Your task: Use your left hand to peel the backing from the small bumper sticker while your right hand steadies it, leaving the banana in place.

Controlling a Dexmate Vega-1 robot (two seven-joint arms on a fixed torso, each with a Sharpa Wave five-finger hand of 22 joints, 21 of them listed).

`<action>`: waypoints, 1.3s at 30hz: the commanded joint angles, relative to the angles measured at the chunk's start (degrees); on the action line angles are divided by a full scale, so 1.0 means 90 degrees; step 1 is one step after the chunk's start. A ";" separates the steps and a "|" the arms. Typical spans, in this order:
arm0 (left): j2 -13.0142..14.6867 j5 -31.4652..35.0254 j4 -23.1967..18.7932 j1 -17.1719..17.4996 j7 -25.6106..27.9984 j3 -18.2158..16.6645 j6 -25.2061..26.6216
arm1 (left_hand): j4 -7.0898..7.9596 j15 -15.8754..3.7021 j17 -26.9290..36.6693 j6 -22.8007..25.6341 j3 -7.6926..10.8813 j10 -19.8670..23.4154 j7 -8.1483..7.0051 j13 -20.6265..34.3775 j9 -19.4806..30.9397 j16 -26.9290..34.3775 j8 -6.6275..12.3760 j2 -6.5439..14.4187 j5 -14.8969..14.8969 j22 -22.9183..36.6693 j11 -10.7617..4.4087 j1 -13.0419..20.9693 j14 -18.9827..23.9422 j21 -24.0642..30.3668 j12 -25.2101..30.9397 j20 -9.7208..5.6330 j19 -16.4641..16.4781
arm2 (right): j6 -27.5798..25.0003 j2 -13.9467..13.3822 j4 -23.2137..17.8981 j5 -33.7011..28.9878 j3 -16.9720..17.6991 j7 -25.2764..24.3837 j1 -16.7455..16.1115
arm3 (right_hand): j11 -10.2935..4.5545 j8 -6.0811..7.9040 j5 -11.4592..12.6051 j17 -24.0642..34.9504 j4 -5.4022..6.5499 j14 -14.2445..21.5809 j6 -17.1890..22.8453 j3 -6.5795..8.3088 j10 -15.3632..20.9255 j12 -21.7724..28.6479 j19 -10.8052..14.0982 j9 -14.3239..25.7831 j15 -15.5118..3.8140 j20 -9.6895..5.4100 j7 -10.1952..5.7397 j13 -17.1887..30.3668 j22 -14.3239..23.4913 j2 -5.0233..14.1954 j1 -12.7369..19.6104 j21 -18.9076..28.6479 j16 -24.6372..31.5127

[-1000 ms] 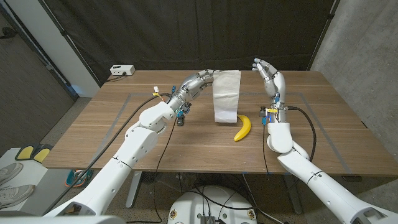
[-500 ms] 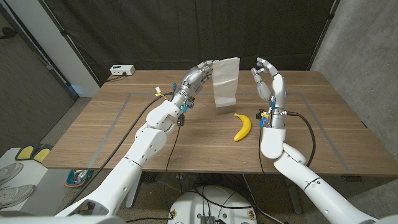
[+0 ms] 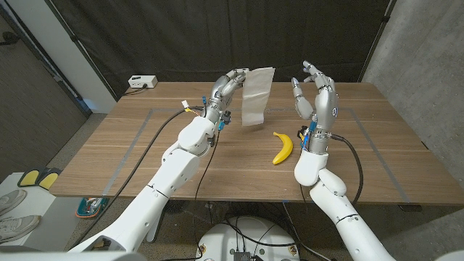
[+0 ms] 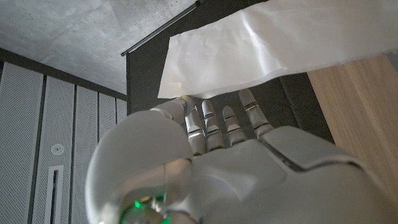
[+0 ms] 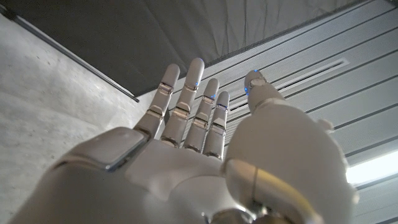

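Over the wooden table [image 3: 145, 156], the left hand [image 3: 226, 85] pinched the sticker [image 3: 256, 97] higher than before, banana [image 3: 283, 147] at five o'clock, right hand [image 3: 316, 93] nearer, fingers spread.

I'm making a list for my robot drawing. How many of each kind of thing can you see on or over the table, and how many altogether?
Robot hands: 2, the left hand holding the sheet up and the right hand with its fingers spread
White sticker sheets: 1
Bananas: 1
White boxes: 1, at the table's far corner
Total: 5
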 commanded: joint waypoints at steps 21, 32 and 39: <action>0.0930 0.2169 -0.0989 -0.1123 -0.0067 0.1024 0.2146 | -0.0175 0.0028 -0.0030 0.0493 0.0039 0.0027 0.0137 0.0059 -0.0149 -0.0120 0.0697 -0.0054 0.0091 -0.0034 0.0036 -0.0111 0.0050 0.0195 0.0068 0.0029 -0.0061 | -0.3727 -0.1284 -0.0624 -0.1778 -0.1623 0.0008 0.0340 | -0.0102 0.0109 0.0630 -0.0640 0.0346 -0.0314 -0.0064 -0.0310 -0.0358 -0.0237 -0.0112 -0.0029 -0.1053 -0.0019 -0.0261 -0.0133 -0.0015 -0.0165 -0.0208 -0.0064 -0.0963; 0.1284 0.3292 -0.1230 -0.1281 -0.0008 0.1454 0.1993 | -0.0237 -0.0013 -0.0027 0.0525 0.0005 0.0025 0.0023 0.0070 -0.0253 -0.0140 0.0649 -0.0066 0.0101 -0.0066 -0.0019 -0.0179 0.0071 0.0309 0.0090 -0.0024 -0.0013 | -0.4586 -0.1585 -0.0780 -0.1804 -0.2049 0.0477 0.0446 | -0.0205 0.0097 0.0629 -0.0493 0.0343 -0.0339 -0.0053 -0.0490 -0.0383 -0.0292 -0.0169 -0.0039 -0.1022 -0.0106 -0.0336 -0.0167 -0.0010 -0.0261 -0.0234 -0.0101 -0.0882; 0.1346 0.3297 -0.1158 -0.1339 -0.0125 0.1470 0.1678 | -0.0261 -0.0020 -0.0015 0.0525 -0.0020 -0.0007 -0.0002 0.0072 -0.0298 -0.0147 0.0625 -0.0052 0.0102 -0.0089 -0.0054 -0.0216 0.0063 0.0357 0.0085 -0.0041 -0.0012 | -0.4952 -0.1686 -0.0763 -0.1921 -0.2239 0.0522 0.0504 | -0.0397 0.0156 0.0680 -0.0232 0.0278 -0.0365 0.0135 -0.0635 -0.0219 -0.0221 -0.0266 -0.0040 -0.1068 -0.0259 -0.0525 -0.0113 -0.0003 -0.0239 -0.0026 -0.0159 -0.0713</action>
